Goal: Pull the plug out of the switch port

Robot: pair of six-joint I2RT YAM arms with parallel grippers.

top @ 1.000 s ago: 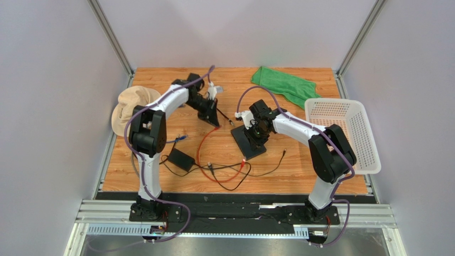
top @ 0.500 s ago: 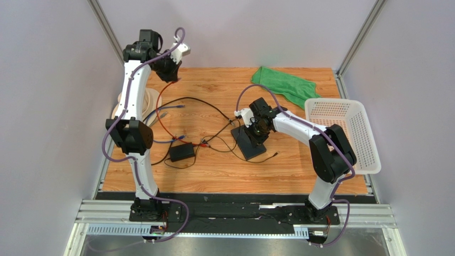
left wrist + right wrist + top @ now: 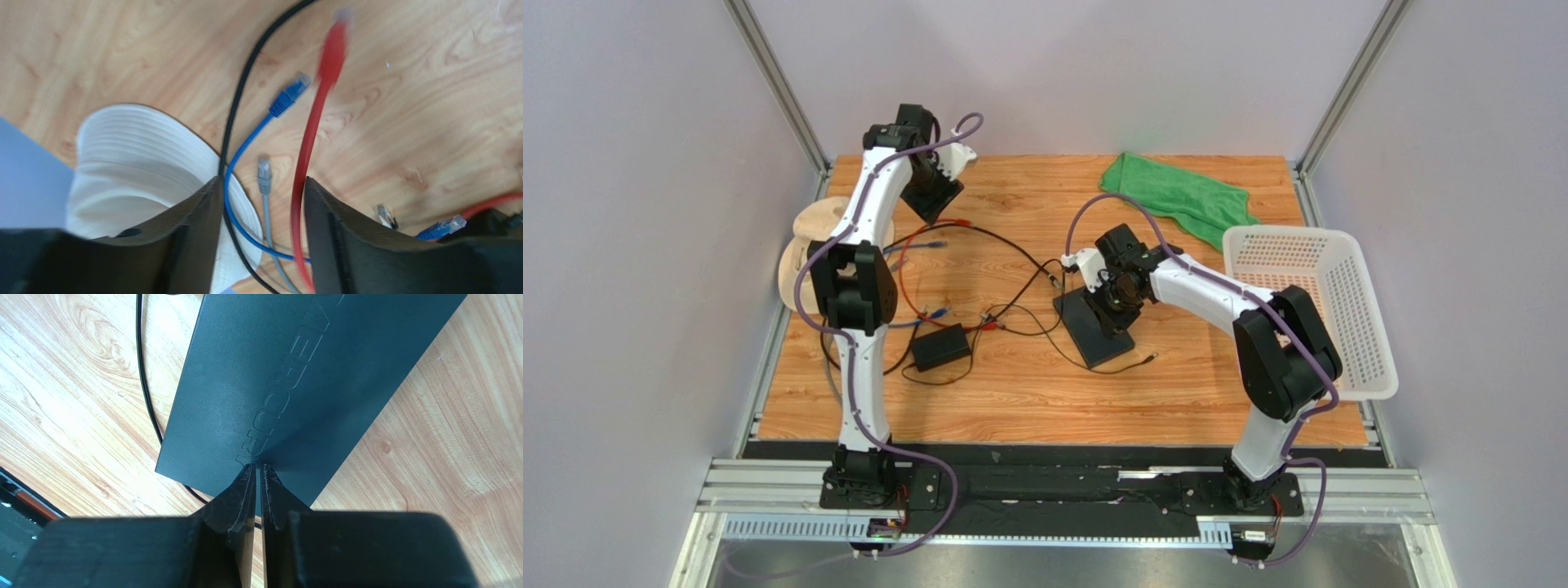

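The switch [image 3: 1090,328] is a flat black box lying mid-table; its ports are hidden in every view. My right gripper [image 3: 1108,309] is shut, its tips [image 3: 258,467] pressed down on the switch's top [image 3: 307,373] with nothing between them. My left gripper [image 3: 934,200] hangs in the air over the far left of the table, jaws open [image 3: 261,180]. Below it the red cable's plug [image 3: 334,46] shows blurred and free, far from the switch. A blue plug [image 3: 288,98] and a grey plug [image 3: 264,166] lie loose beside it.
A black adapter brick [image 3: 940,347] sits left of the switch amid tangled black and red cables [image 3: 1014,321]. A pale hat [image 3: 808,245] lies at the left edge. A green cloth [image 3: 1173,196] lies at the back, with a white basket [image 3: 1308,306] on the right.
The left arm has come down from its high reach and its jaws have opened, letting go of the red cable. The cables have shifted. The right arm has stayed on the switch.
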